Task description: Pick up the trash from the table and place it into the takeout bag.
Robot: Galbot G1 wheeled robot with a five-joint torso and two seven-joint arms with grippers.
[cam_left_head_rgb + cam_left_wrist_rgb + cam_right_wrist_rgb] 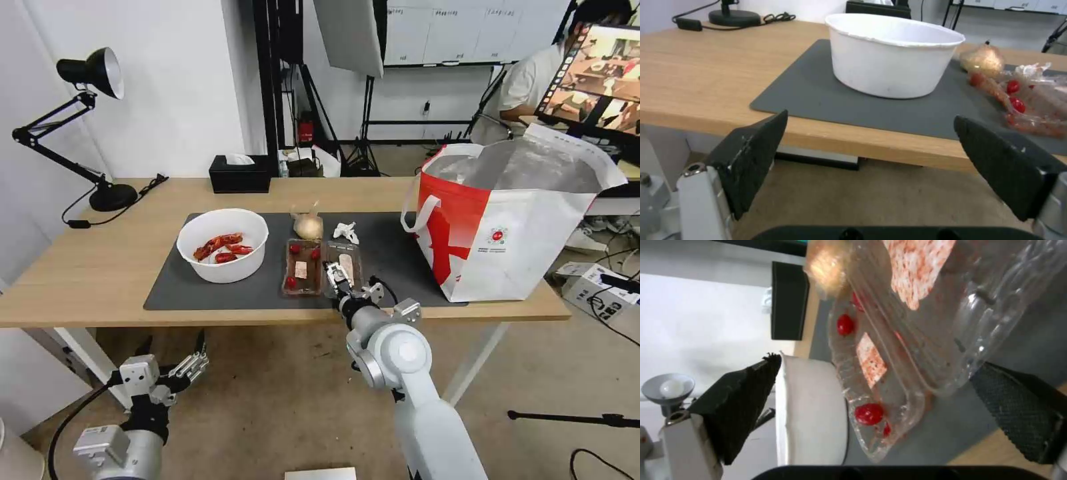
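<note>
Jaws on the right gripper point(338, 280) stand spread apart over the tray point(322, 267), one finger point(735, 406) on each side of its near end, not closed on the plastic. That tray, with red scraps inside, lies on the grey mat point(167, 287) close to the desk's point(87, 267) front edge, about midway along it. Just left of it on the mat stands the bowl point(223, 243) of red shells. Behind the tray, nearer the mat's back edge, sit the knotted bag point(308, 225) and, just to its right, the tissue point(346, 231). Occupying the desk's right end, the takeout bag point(507, 227) stands upright and open, its foot overlapping the mat's right edge. Below the front edge, toward the left end, the left gripper point(175, 357) hangs with its fingers point(751, 156) wide and nothing between them.
</note>
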